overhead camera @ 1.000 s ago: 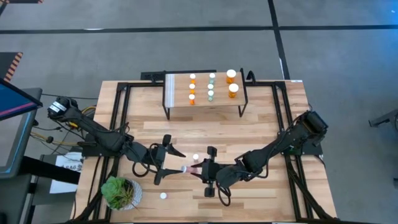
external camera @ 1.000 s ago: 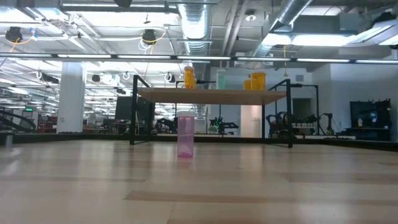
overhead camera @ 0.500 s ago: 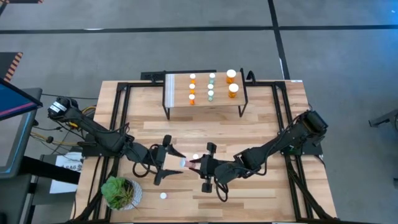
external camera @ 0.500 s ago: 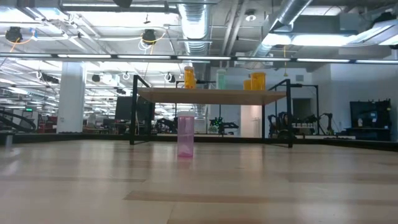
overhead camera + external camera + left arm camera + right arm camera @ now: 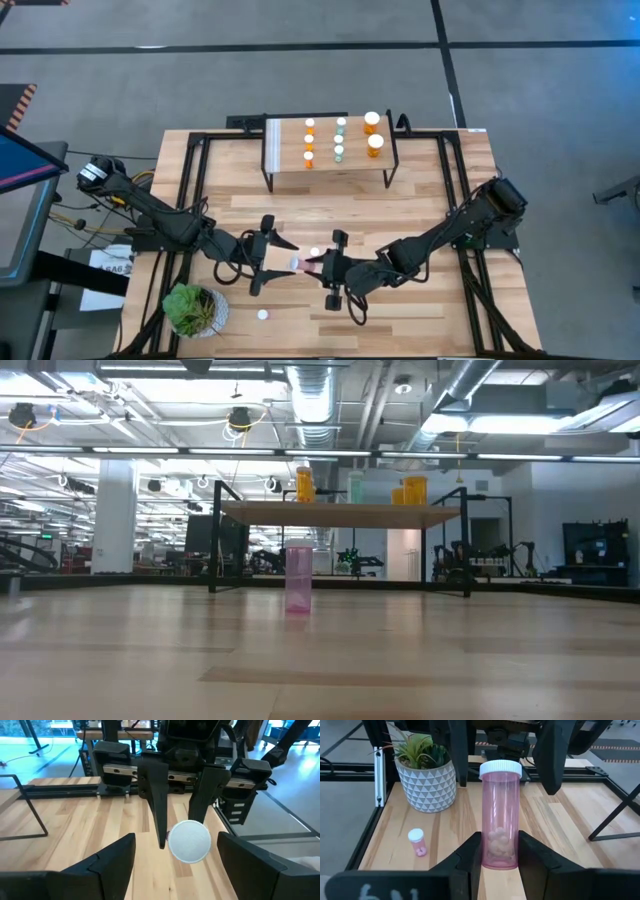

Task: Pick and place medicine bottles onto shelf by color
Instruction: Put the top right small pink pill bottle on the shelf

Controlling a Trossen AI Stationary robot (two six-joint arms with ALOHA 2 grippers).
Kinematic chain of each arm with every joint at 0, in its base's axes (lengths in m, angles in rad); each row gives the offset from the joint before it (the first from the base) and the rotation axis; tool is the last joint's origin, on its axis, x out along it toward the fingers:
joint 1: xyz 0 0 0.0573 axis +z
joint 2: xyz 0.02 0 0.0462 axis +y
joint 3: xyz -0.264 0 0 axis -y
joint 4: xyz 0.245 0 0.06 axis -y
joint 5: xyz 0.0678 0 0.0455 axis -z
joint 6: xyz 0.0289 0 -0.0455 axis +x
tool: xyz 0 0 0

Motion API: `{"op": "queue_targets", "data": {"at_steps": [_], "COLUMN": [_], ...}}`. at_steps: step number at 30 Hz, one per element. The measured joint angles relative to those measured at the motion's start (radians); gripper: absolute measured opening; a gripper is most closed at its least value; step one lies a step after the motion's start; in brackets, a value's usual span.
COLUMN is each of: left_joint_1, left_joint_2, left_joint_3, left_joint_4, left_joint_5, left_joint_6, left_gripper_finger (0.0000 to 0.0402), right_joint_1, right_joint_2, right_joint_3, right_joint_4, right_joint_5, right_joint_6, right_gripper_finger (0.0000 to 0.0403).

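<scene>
So the right gripper has slid its clear pink pill bottle with white cap leftward mid-worktop between the left gripper's wide-open jaws, looks like a handover before shelving.

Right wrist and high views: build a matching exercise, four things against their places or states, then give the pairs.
1 nearer pink white-capped pill bottle
2 farther pink white-capped pill bottle
3 two wide orange white-capped bottles
4 left gripper

A on the light wood shelf
B clamped in the right gripper
C open, facing the clamped bottle's cap
D on the table by the green potted plant

Pairs: 1-B, 2-D, 3-A, 4-C
</scene>
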Motion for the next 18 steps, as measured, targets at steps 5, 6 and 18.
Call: {"op": "queue_targets", "data": {"at_steps": [5,6,18], "left_joint_1": [0.000,0.000,0.000], "left_joint_2": [0.000,0.000,-0.001], "left_joint_3": [0.000,0.000,0.000], "left_joint_4": [0.000,0.000,0.000], "left_joint_5": [0.000,0.000,0.037], "left_joint_6": [0.000,0.000,0.002], "left_gripper_finger": [0.0237,0.0227,0.0155], "right_joint_1": [0.000,0.000,0.000], "right_joint_2": [0.000,0.000,0.000], "right_joint_3": [0.000,0.000,-0.001], "right_joint_4": [0.000,0.000,0.000], "right_joint_5": [0.000,0.000,-0.001], "right_joint_6": [0.000,0.000,-0.002], "right_gripper_finger": [0.0124,0.0124,0.0124]}}
